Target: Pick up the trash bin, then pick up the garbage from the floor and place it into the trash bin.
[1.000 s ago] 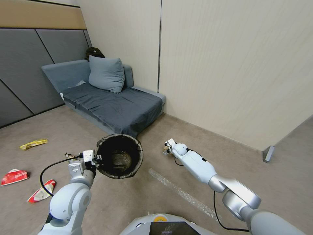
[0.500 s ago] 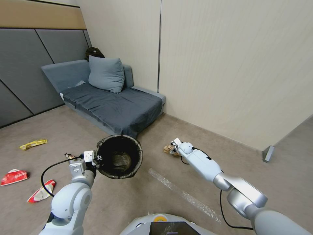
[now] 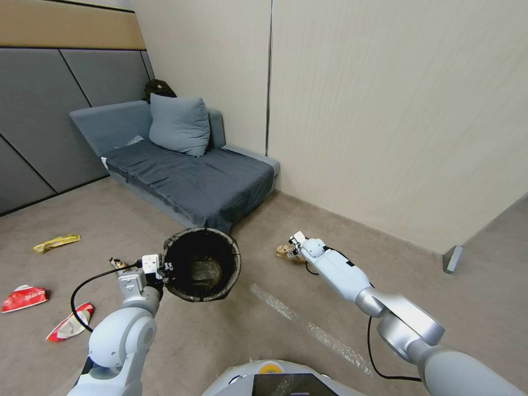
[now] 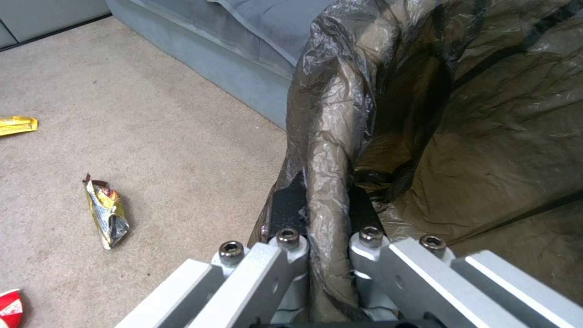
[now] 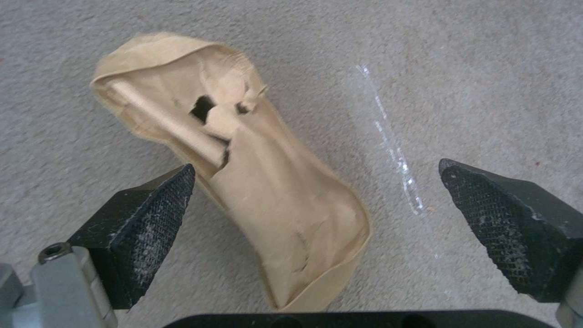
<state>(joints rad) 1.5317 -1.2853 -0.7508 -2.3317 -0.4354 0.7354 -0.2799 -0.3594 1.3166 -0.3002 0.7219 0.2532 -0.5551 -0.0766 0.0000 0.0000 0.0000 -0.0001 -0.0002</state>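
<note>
On the carpet (image 3: 231, 335) at far left lie three wrappers: a red one (image 3: 23, 297), a red-and-white one (image 3: 70, 323) nearer the robot, and a yellow one (image 3: 56, 242) farther off. A crumpled multicoloured wrapper (image 4: 107, 211) sits on the floor just beside the left pincer (image 3: 163, 269). That pincer is clenched on the left rim of the bin (image 3: 202, 264), its pads (image 4: 290, 207) pinching the dark bag (image 4: 328, 150) folded over the edge; the bin is held off the floor in front of the sofa (image 3: 181, 170), its mouth tipped toward the head camera. A clear plastic strip (image 3: 308, 327) runs across the carpet between the arms. To the right, the right pincer (image 3: 291, 247) is released, jaws wide apart, low over a torn tan paper bag (image 5: 243, 168) that lies flat on the carpet between its pads (image 5: 158, 214), touching neither
</note>
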